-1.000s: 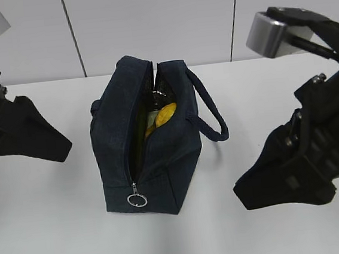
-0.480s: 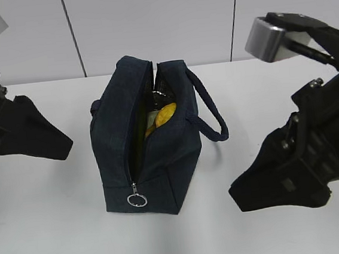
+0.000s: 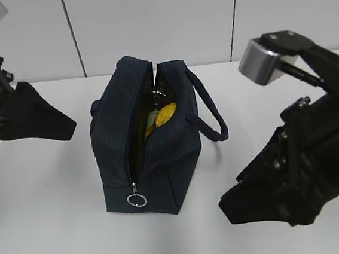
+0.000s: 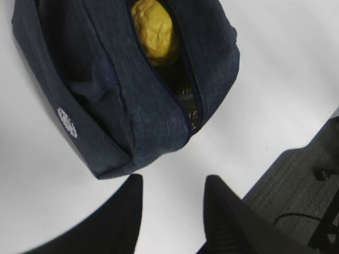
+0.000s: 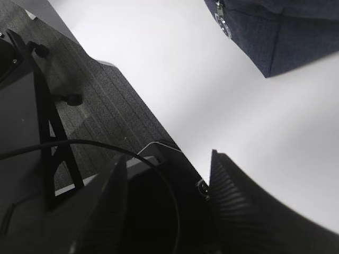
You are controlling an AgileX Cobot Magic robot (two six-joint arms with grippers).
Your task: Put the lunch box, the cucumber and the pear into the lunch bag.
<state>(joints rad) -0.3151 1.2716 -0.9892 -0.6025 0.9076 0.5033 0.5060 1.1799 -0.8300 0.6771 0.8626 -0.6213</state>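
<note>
Both arms flanking the lunch bag [image 3: 149, 138], left gripper [image 4: 172, 209] and right gripper [image 5: 169, 185] parted, empty

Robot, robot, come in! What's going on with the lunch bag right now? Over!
Left pincer open, empty. Right pincer open, empty. Pear inside the lunch bag, zipper partly open, ring pull low on the front. Nothing blocking. Over.

Both arms [image 3: 305, 162] wear matte black housings, each carrying a boxy silver wrist camera [image 3: 261, 61].
</note>
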